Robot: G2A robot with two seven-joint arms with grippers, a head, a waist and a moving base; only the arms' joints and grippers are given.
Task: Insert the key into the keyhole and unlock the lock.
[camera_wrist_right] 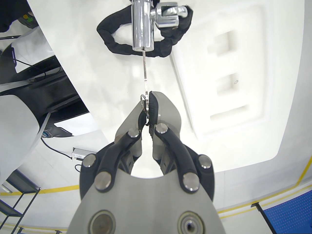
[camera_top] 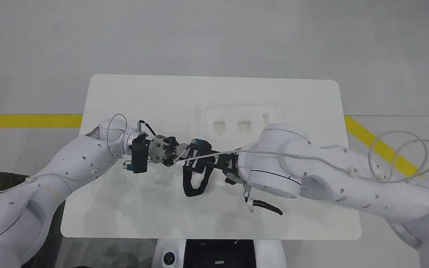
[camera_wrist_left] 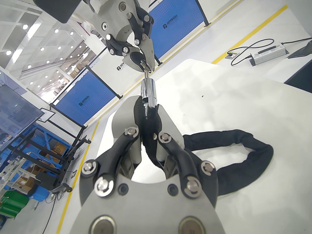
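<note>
The cable loop [camera_wrist_left: 264,155] at near centre and the moulded tray [camera_top: 244,110] at far centre-right obstruct passage; bare table [camera_top: 127,94] at far left permits access.

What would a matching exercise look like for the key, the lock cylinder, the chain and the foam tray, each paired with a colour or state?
Things:
1 key
2 lock cylinder
3 chain
4 foam tray

States:
A white, with rectangular recesses
B black, clamped in the left gripper
C shiny chrome
D pinched in the right gripper

Pairs: 1-D; 2-C; 3-B; 4-A
</note>
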